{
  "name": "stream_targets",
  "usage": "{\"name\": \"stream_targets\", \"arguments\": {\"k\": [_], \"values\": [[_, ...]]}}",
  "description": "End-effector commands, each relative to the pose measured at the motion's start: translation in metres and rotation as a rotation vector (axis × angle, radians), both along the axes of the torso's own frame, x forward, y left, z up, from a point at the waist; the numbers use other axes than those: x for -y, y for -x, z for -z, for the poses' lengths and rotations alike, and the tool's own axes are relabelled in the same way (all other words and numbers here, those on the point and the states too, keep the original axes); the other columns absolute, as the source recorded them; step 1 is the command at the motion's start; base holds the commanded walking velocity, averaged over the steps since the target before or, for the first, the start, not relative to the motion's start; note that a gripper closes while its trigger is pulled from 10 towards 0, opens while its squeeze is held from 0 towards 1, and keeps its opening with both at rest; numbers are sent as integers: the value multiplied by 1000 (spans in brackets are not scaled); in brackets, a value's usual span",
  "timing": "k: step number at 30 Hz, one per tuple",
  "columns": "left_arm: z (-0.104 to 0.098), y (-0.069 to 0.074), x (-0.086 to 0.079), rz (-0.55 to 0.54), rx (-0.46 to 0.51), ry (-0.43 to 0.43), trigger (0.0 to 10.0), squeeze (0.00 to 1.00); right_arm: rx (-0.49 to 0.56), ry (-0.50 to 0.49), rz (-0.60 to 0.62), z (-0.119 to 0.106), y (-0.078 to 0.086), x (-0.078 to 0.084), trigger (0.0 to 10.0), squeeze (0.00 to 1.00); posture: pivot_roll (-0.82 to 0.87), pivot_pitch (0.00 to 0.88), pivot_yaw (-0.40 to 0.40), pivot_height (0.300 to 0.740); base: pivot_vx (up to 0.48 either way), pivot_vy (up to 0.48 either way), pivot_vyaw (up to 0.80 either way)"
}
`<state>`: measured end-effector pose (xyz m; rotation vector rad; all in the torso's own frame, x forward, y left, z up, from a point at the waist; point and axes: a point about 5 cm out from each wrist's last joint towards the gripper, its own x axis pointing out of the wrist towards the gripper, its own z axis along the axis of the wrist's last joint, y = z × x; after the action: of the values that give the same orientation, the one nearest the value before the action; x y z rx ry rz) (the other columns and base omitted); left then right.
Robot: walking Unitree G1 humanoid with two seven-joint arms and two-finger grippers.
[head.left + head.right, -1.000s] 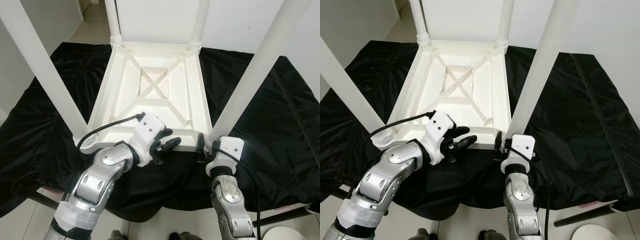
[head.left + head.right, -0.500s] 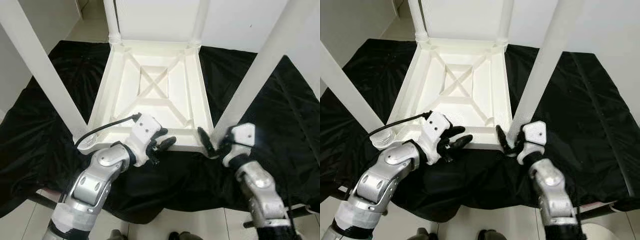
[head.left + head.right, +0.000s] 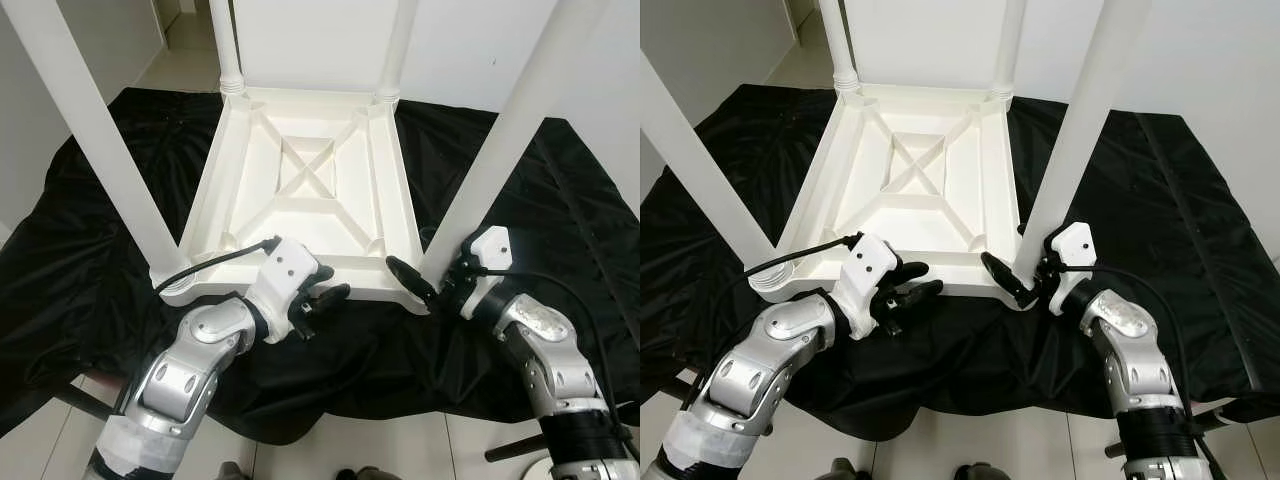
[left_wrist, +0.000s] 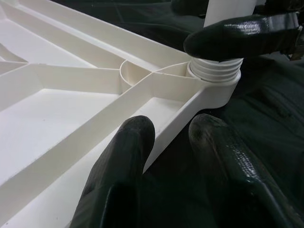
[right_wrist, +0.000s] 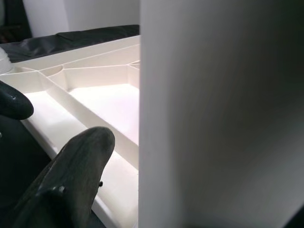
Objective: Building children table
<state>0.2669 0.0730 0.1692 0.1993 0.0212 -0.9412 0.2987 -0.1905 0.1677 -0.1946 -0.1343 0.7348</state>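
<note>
A white children's table lies upside down on a black cloth, with its legs pointing up. My right gripper is open around the base of the near right leg. One black finger stands just above the threaded collar. The right wrist view looks straight at that leg, with a finger beside it. My left gripper is open at the table's near rim. Its fingers stand one on either side of the rim's edge. The near left leg stands upright.
The black cloth covers a raised work table under the children's table. Pale tiles show at its near edge. A dark rod lies at the lower right. White walls close in behind the table.
My right arm has swung out from in front of the near right leg to its right side, the gripper still at the leg's base. The left gripper stays at the rim, slightly lower.
</note>
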Motion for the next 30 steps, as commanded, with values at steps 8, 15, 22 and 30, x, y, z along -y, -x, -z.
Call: {"name": "stream_targets", "arguments": {"k": [8,15,22,30], "values": [[8,5,10,29,-14,7,10000,0,-56,-1,-61,11,-2,1,0,0,32,37,-46,740,0,0,0],[6,-2,10,8,15,9,10000,0,-83,-34,-53,15,1,3,471,0,32,2,-48,740,0,0,0],[6,-8,5,-29,31,5,10000,0,-91,-110,92,19,1,-5,10000,0,26,0,-56,740,0,0,0],[8,-8,2,-50,29,1,10000,0,-85,-130,309,32,6,-14,10000,0,36,0,-38,740,0,0,0]]}}
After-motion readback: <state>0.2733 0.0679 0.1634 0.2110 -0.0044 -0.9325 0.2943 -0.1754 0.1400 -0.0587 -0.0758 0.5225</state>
